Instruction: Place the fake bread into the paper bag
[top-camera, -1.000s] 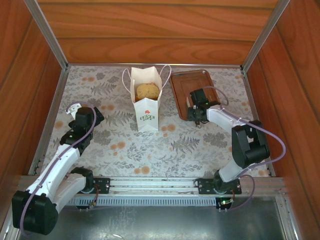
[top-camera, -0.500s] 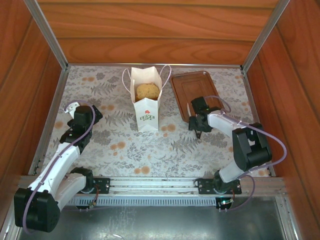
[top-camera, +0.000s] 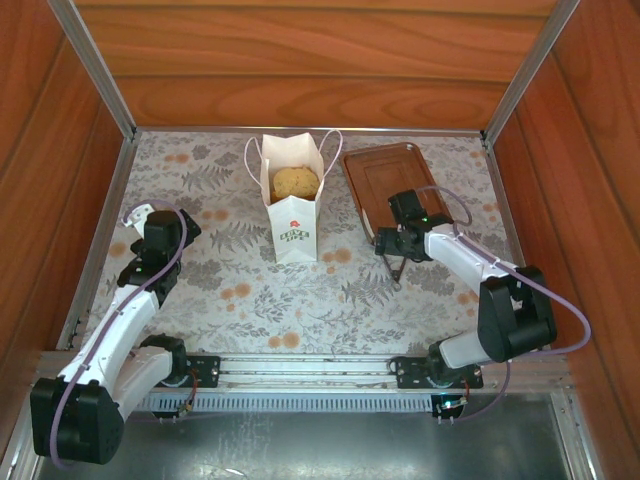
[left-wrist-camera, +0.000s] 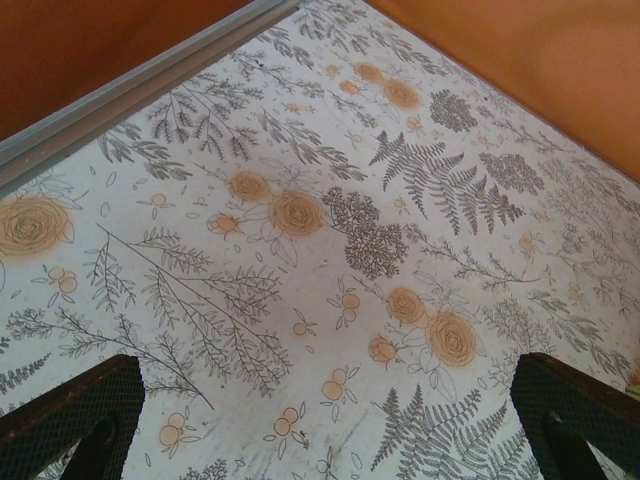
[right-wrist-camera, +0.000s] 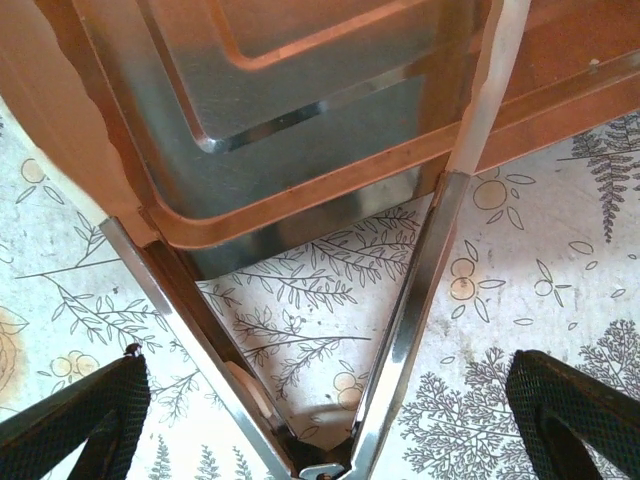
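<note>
Bread (top-camera: 295, 181) is sitting in the bag (top-camera: 296, 235); left gripper (left-wrist-camera: 325, 410) and right gripper (right-wrist-camera: 330, 400) are gaping wide-jawed, empty, the right over tongs (right-wrist-camera: 415, 290).

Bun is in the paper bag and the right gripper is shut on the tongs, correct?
Not quite. The right gripper is open; its fingers stand wide of the tongs, which lie between them, as the right wrist view shows. The bun is in the paper bag.

Warm, even light, soft shadows, sheen on the tray (right-wrist-camera: 300, 110), wrist views slightly soft.
</note>
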